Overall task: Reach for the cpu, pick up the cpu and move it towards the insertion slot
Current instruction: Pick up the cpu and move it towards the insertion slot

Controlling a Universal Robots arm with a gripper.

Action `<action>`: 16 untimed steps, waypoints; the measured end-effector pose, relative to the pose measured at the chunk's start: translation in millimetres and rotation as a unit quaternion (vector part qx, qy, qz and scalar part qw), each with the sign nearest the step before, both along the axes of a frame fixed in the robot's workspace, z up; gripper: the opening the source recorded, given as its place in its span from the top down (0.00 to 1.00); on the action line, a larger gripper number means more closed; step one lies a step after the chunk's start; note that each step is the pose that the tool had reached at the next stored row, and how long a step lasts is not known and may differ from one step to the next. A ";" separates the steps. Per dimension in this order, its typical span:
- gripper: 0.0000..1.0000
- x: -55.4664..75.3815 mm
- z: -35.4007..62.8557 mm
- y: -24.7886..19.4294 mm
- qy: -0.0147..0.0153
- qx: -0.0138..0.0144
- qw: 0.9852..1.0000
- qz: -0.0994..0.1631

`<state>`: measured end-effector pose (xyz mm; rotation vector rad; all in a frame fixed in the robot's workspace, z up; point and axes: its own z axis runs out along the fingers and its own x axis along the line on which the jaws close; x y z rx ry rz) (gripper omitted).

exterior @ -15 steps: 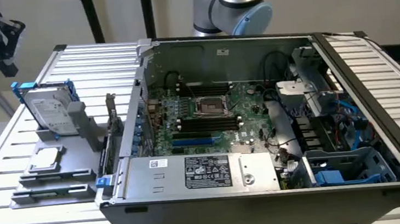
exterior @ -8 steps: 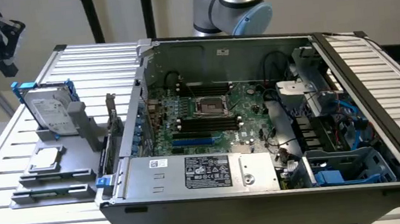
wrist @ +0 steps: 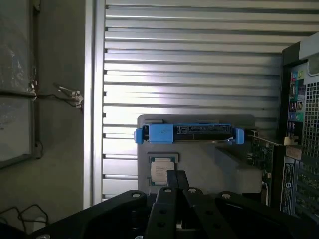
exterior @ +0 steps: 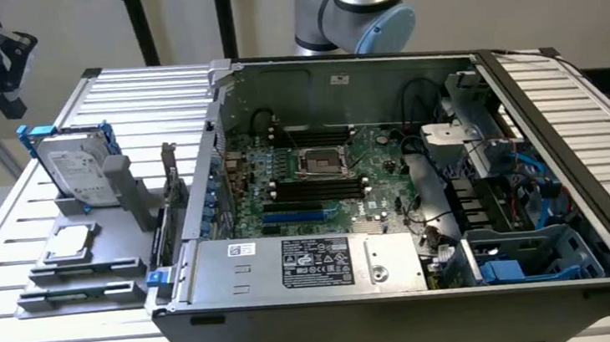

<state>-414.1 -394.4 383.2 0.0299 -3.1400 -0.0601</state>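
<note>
End effector [wrist: 177, 178], closed and empty, hung near the cpu [wrist: 162, 169], which lay in the grey holder [wrist: 209, 162] just beside the hard drive [wrist: 189, 133], outside the pc case [exterior: 408, 304]; risk: off-centre approach could clip the hard drive & skew the cpu

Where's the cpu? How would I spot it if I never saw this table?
Start at the big open computer case, then look to the exterior view's left, at the grey holder on the slatted table. The cpu lies flat there, nearer the camera than the upright hard drive. It is the small shiny square; the hard drive is bigger and has blue rails.
</note>
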 end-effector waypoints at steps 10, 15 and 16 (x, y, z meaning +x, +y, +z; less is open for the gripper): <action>0.89 -0.1 -2.1 -30.1 0.002 -0.001 1.000 0.000; 0.89 -0.1 -4.1 -40.7 0.005 -0.001 1.000 0.000; 0.89 -0.1 -4.5 -42.1 0.005 -0.002 1.000 0.001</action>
